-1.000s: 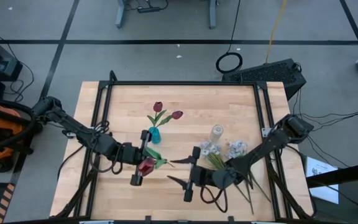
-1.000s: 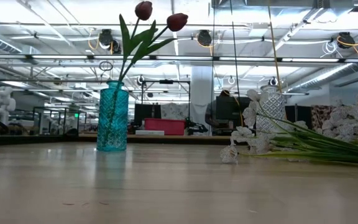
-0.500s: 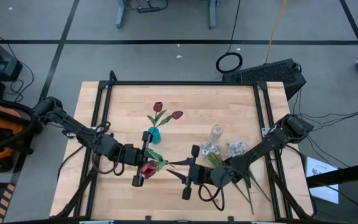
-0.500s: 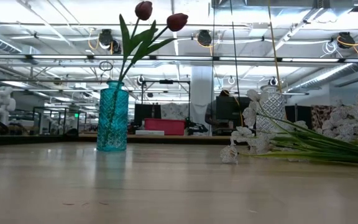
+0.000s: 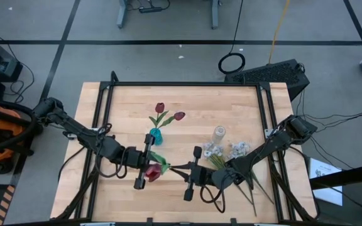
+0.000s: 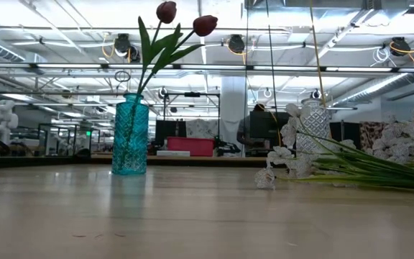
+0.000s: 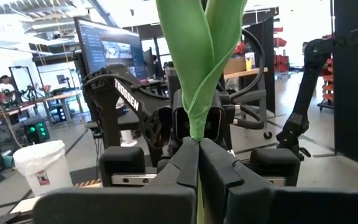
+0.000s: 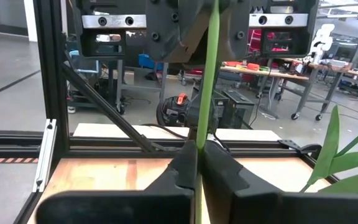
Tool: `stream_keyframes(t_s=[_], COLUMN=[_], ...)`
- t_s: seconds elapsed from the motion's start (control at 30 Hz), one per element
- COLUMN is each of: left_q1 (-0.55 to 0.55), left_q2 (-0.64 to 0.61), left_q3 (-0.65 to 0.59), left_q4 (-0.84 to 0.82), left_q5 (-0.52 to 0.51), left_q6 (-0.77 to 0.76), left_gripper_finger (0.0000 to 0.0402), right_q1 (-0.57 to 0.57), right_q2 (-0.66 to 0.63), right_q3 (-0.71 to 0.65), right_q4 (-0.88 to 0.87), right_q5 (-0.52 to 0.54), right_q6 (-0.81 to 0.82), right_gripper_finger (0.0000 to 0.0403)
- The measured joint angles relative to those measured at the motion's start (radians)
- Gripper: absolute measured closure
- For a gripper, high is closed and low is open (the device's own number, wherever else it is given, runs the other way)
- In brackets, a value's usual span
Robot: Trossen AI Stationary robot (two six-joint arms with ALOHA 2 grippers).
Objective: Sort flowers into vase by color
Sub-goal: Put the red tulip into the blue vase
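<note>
Flowers are split across my worktop [image 5: 124, 100], and the one I am handling, a red tulip [image 5: 151, 170], hangs between my two arms near the front edge. My left tool [image 5: 141, 160] is clamped shut on it close to the red head; in the left wrist view the fingers [image 7: 185, 163] press together on the stem, with green leaves rising above them. My right tool [image 5: 190, 174] is closed tight on the other end of the same stem [image 8: 207, 81], which runs as a thin green line between its fingers [image 8: 185, 163]. The two tools face each other, with the tulip held upright between them.

Farther back, just beyond my left tool, a teal vase [image 6: 130, 134] stands upright and holds two red tulips [image 6: 185, 20]. To its right, behind my right arm, a clear vase [image 6: 313, 122] stands upright too. White flower sprays [image 6: 282, 158] lie on the worktop beside it, their long green stems [image 6: 365, 169] trailing toward the right edge.
</note>
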Motion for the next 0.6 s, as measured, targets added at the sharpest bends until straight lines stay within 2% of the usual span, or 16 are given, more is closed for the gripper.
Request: stream_keyframes(t_s=[0.13,0.27,0.47,0.6], left_q1=[0.0,0.001,-0.005,-0.005], left_q2=[0.0,0.0,0.0,-0.001], left_q3=[0.0,0.0,0.0,0.0], left_q4=[0.0,-0.014,-0.027,-0.056], left_q5=[-0.001,-0.001,-0.045,-0.063], left_q6=[-0.036,-0.099,-0.164,-0.185], left_gripper_finger=[0.0373,0.0331,0.0265,0.0242], right_q1=[0.0,0.002,0.006,0.007], right_q2=[0.0,-0.002,-0.008,-0.008], right_q3=[0.0,0.0,0.0,0.0], right_q4=[-0.001,-0.016,-0.054,-0.073], right_q5=[0.002,0.003,0.057,0.112], right_q6=[0.0,0.001,-0.005,-0.005], right_gripper_finger=[0.04,0.0401,0.0402,0.0402])
